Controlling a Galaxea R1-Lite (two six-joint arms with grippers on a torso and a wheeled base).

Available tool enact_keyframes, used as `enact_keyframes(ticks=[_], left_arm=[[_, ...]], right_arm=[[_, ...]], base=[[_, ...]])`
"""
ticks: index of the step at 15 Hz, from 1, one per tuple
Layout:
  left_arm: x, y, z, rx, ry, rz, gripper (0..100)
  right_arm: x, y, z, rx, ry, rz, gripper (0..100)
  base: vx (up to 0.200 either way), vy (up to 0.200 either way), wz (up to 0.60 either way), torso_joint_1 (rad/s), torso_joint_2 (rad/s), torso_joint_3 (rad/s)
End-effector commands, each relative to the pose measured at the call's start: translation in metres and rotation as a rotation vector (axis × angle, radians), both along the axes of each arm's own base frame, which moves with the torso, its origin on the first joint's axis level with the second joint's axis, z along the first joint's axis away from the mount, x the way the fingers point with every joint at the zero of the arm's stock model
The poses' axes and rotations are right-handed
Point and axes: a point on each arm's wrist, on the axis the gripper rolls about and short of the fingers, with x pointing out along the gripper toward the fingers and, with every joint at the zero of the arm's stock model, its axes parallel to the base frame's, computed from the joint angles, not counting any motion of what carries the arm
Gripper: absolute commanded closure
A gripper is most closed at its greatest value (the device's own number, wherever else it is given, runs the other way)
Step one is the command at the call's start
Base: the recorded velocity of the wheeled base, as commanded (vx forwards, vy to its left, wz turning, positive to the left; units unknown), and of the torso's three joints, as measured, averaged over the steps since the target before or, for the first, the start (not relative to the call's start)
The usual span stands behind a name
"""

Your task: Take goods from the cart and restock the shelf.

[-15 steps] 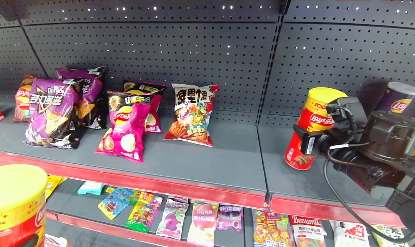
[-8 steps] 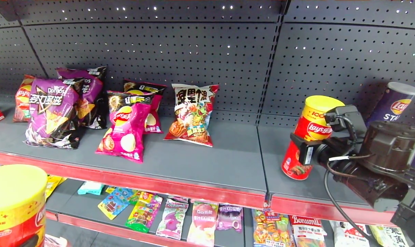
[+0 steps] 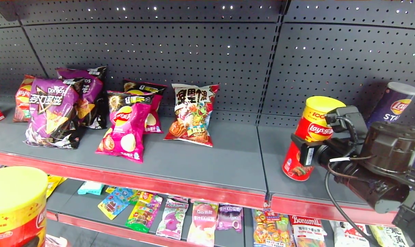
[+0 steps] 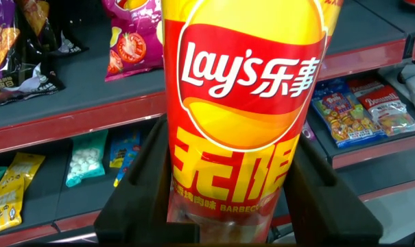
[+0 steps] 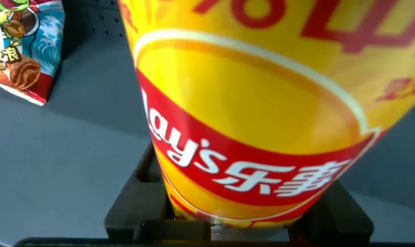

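The red can [image 3: 315, 120], pinched by the right tool [image 3: 304, 151], is down at the shelf [image 3: 228, 161] and tilted, so letting go looks next; the left tool [image 4: 231, 206] pinches a second can [image 4: 245, 89]

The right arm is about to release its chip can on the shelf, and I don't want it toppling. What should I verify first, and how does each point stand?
1. Right pincer grips the red-and-yellow cylindrical chip can: ok.
2. Can upright: not ok, it looks tilted in the head view.
3. Can base resting on the grey metal shelf: cannot tell.
4. Room beside it: ok; the purple cylindrical can with white lid is apart, farther back.
5. Left pincer holds the second red-and-yellow can: ok.
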Motion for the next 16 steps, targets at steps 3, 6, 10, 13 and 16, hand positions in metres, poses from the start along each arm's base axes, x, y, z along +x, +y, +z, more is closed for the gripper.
enact_keyframes(ticks=[3,6,10,13,16], left_arm=[[-0.0001,0.0,0.0004,0.0,-0.001,0.001,100],[0.0,0.0,0.0001,0.0,-0.001,0.001,100],[-0.0001,0.0,0.0005,0.0,-0.003,0.001,100],[-0.0003,0.0,0.0006,0.0,-0.004,0.001,100],[0.0001,0.0,0.0009,0.0,-0.003,0.001,100]], right_arm=[[-0.0016,0.005,-0.0035,-0.006,0.013,0.02,100],[-0.0028,0.0052,-0.0049,-0.009,0.019,0.024,100],[-0.0042,0.0045,-0.0101,-0.018,0.039,0.022,100],[-0.0062,0.0034,-0.0103,-0.018,0.039,0.022,100],[-0.0062,0.0034,-0.0103,-0.018,0.039,0.022,100]], base=[[0.0,0.0,0.0,0.0,0.0,0.0],[0.0,0.0,0.0,0.0,0.0,0.0],[0.0,0.0,0.0,0.0,0.0,0.0],[0.0,0.0,0.0,0.0,0.0,0.0],[0.0,0.0,0.0,0.0,0.0,0.0]])
